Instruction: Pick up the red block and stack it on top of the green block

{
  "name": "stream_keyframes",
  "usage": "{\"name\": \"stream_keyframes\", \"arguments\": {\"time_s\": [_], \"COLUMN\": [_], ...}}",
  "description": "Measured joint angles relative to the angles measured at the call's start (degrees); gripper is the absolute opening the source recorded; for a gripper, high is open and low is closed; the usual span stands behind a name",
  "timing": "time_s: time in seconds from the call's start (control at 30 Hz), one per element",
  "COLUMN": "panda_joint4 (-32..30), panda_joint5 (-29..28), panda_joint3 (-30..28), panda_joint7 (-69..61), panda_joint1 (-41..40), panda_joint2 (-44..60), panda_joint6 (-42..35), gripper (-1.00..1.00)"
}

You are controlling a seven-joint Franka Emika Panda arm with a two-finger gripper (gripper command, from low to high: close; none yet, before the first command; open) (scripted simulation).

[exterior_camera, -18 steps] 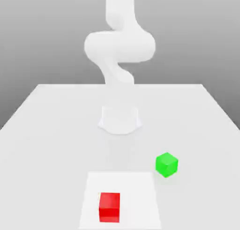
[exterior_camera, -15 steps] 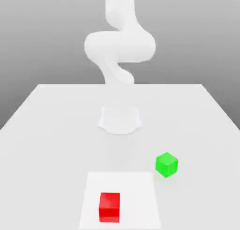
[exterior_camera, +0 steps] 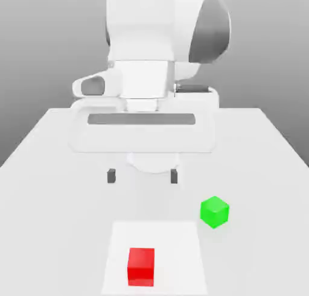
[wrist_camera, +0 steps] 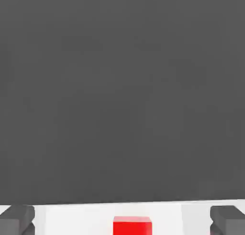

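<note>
Claw (exterior_camera: 142, 176) hangs in the air over the table (exterior_camera: 54, 210), its two fingers spread wide, level with each other, nothing pinched between them. They stand one to the exterior view's left, one to its right, and that spread is the line I'd judge everything by. Follow the middle of it outward, away from the robot's base (exterior_camera: 154, 163) and down, and you come to the red block (exterior_camera: 141, 267). It sits on the pale square patch (exterior_camera: 176, 252), a flat face turned squarely to the exterior view, its sides looking nicely in line with the way the fingers would close. The hand view agrees: the block shows in the stretch between the two fingers, not off past either one. So sideways there seems little to mend; what the reach calls for, I'd say, is going farther out and then down, fingers kept apart until they straddle it. How high the claw hangs I can't tell exactly.

Farther off to the exterior view's right, and closer to the base than the red one, the green block (exterior_camera: 215, 212) rests on the table with a corner turned outward. That skew could leave the stack crooked unless the wrist turns to match before setting down.
</note>
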Motion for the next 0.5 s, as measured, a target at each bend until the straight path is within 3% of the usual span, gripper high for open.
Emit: {"name": "stream_keyframes", "arguments": {"time_s": [0.33, 0.37, 0.5], "panda_joint4": [-1.8, -1.5, -1.5], "panda_joint5": [0.6, 0.7, 0.7], "panda_joint3": [0.2, 0.4, 0.4], "panda_joint7": [-0.9, -1.0, -0.9], "panda_joint1": [-0.7, -0.8, -0.9], "panda_joint2": [20.8, 22.5, 22.5], "panda_joint6": [12.3, 13.8, 13.8], "gripper": [0.0, -1.0, -1.0]}}
